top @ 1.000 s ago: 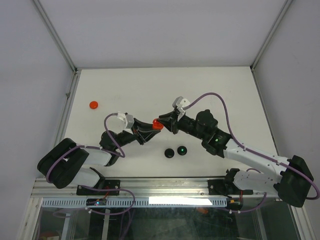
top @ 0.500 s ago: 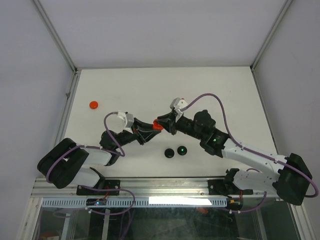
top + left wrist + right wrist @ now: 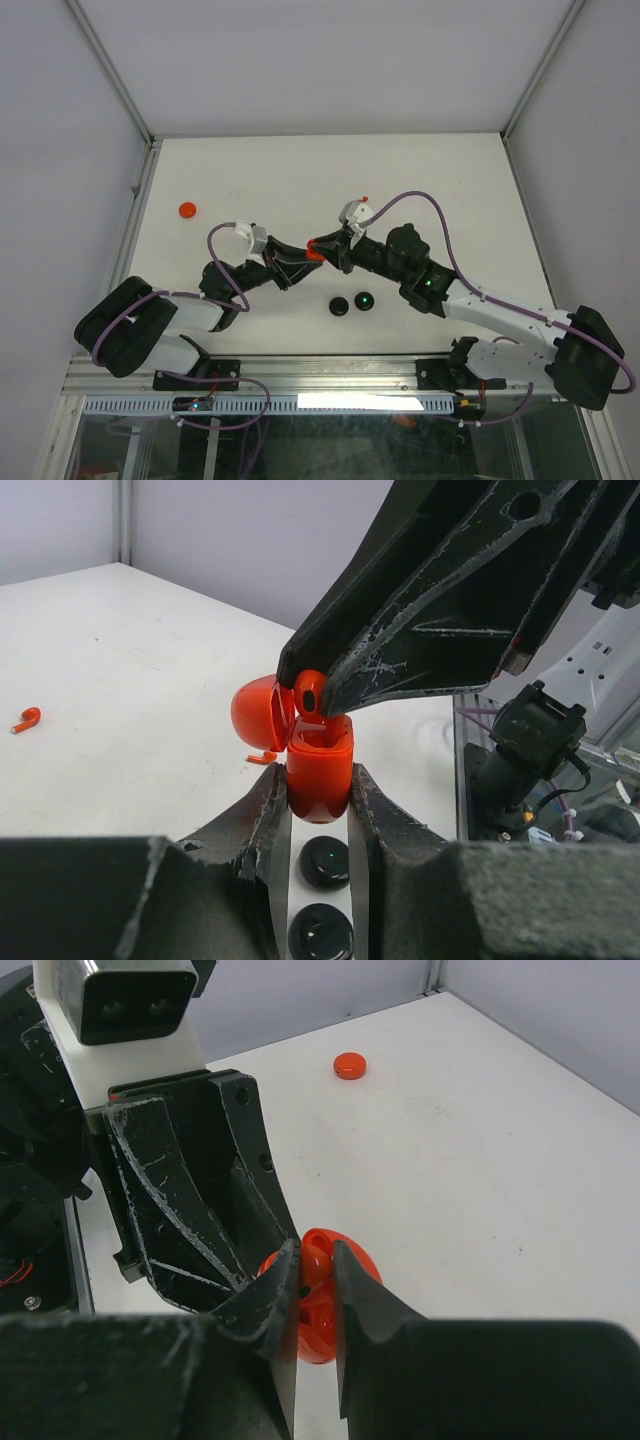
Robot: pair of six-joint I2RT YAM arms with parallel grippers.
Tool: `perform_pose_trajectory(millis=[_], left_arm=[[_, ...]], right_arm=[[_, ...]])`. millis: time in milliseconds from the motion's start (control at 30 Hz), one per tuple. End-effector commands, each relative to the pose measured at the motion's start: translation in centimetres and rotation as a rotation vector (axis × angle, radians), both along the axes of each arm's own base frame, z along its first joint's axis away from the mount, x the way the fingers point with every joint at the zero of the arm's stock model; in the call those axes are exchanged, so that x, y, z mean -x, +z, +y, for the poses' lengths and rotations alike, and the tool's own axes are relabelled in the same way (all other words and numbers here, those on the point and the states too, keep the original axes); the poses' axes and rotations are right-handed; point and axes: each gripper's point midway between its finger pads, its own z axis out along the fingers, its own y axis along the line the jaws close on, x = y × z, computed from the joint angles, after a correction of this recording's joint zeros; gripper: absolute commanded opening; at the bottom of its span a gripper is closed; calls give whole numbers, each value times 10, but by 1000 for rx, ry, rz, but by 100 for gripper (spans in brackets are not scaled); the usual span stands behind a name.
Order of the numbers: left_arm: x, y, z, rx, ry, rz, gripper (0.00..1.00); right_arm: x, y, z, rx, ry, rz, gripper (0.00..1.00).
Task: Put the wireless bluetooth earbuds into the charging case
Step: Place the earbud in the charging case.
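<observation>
We see the left gripper (image 3: 320, 798) squeezing a little red charging case (image 3: 320, 770) between its two fingers. It holds the case upright above the white table (image 3: 430, 170). The lid (image 3: 256, 712) of the case is flipped open and leans off to one side. The inside of the case is mostly hidden, so we can't tell if anything is in it.

Right over the open top is the right gripper (image 3: 310, 685). It is pinched tight on one red earbud (image 3: 309, 693). The bottom of this earbud is at the mouth of the case, but we can't tell if it is touching. In the right wrist view the earbud peeks out between the fingertips, with the case just under it.

A loose red earbud (image 3: 364, 198) lies on the table just behind the right arm. A black disc (image 3: 340, 306) and a black disc with a green dot (image 3: 366, 299) sit side by side near the front edge. A red disc (image 3: 187, 210) sits alone, well apart on the left.

A second ago the right arm's wrist was covering the loose red earbud. Now the wrist has slid a bit to the left and we can see it. The case is in almost the same spot, and the three discs have not moved.
</observation>
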Motion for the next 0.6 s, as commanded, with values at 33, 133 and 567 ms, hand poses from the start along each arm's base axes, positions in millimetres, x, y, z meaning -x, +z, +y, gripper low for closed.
perform_pose_trajectory(millis=[33, 133, 567], left_arm=[[12, 64, 8, 181, -9, -175, 0], [12, 64, 8, 183, -7, -169, 0], [14, 64, 11, 177, 4, -197, 0]], right_arm=[[3, 20, -1, -47, 4, -56, 17], [3, 18, -1, -41, 4, -51, 17], [18, 11, 7, -12, 104, -35, 31]])
